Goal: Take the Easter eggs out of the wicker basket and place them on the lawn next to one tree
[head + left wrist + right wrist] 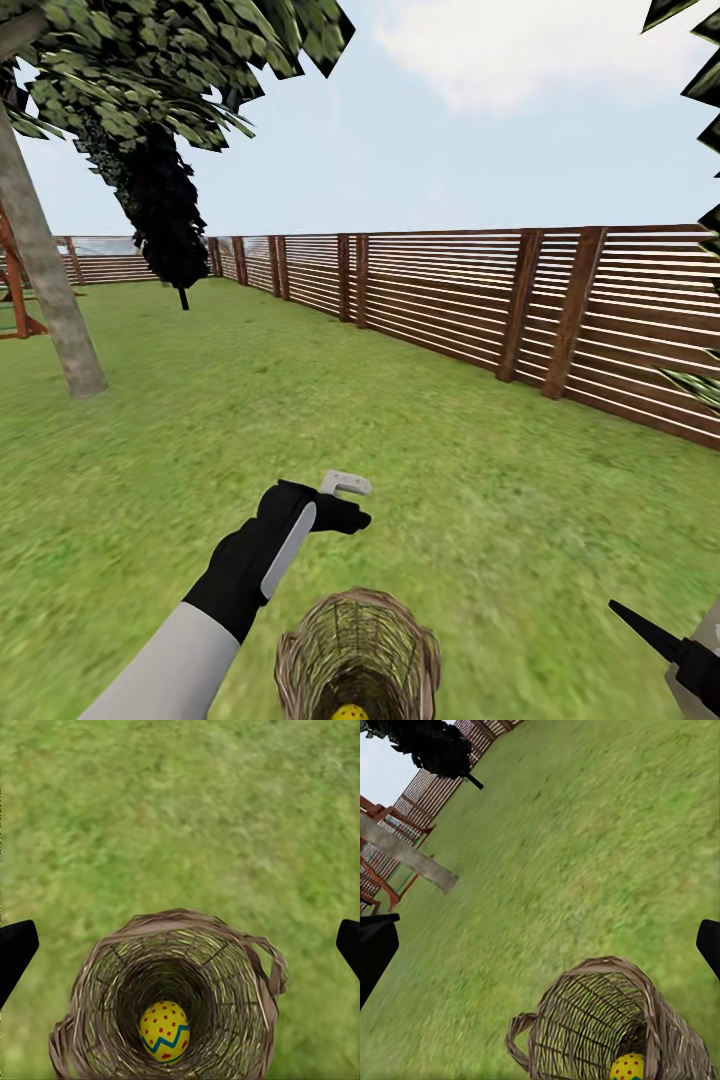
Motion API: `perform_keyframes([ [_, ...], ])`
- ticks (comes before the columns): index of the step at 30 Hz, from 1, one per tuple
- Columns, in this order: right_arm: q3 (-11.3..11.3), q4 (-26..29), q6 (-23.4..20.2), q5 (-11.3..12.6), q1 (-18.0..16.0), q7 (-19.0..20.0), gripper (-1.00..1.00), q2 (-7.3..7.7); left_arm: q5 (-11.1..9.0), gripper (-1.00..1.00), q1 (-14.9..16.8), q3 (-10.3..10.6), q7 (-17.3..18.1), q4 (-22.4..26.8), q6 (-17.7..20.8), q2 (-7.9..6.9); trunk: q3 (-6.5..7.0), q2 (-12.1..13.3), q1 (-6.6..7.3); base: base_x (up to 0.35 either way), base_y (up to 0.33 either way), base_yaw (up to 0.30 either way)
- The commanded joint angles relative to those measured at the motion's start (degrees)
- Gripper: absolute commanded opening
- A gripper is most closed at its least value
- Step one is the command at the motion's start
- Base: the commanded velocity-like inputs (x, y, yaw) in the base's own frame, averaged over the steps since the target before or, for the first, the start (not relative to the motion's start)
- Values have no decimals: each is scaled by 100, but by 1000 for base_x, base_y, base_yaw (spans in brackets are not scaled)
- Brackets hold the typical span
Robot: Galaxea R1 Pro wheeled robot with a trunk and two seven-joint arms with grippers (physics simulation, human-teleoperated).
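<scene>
Brown open-weave wicker forms the round, bucket-shaped basket, which stands upright on the short green lawn at the nearest edge of the head view. At the bottom of the basket one bright yellow egg painted with red dots and a blue zigzag band is seen; whether other eggs lie in it cannot be told.

Just beyond the basket's rim, on the tree side, the left tool is held above the grass on its light-grey-sleeved arm. In the left wrist view its two dark fingertips are spread far apart, and nothing is held between them. The basket mouth lies directly below that tool, with the egg deep along the basket's vertical axis, so a straight descent is judged to be called for. The right tool is seen on the basket's other side, also spread wide and empty; the left arm is judged the nearer.

Well beyond the basket, a tree with a straight pale grey-tan trunk and blocky dark green foliage is rooted in the lawn. Farther still, a brown fence of horizontal wooden slats closes the garden.
</scene>
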State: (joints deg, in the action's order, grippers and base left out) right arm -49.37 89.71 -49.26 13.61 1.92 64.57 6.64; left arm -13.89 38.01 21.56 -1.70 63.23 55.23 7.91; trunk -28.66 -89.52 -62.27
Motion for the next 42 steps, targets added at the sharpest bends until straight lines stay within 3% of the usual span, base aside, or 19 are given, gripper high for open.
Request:
perform_keyframes([
  [1, -2, 3, -31, 19, 1, 3, 100, 2, -25, 100, 4, 11, -23, -6, 22, 0, -5, -3, 0, 9, 3, 0],
  [5, -2, 3, -31, 24, 1, 3, 100, 3, -26, 100, 4, 16, -26, -80, 23, 0, -5, -3, 0, 3, 1, 0],
  [16, -2, 3, -31, 28, 1, 3, 100, 4, -61, 100, 28, 9, 5, -767, 21, 11, -202, -444, -242, 0, 0, 0],
  [28, -1, 3, -24, 30, 1, 3, 100, -5, -83, 100, 47, 6, 9, -1189, 16, 28, -418, -925, -505, 0, 0, 0],
  [42, -23, 3, -23, 43, 1, 44, 100, -22, -79, 100, 48, 6, -2, -1251, -3, 41, -669, -1487, -813, 0, 0, 0],
])
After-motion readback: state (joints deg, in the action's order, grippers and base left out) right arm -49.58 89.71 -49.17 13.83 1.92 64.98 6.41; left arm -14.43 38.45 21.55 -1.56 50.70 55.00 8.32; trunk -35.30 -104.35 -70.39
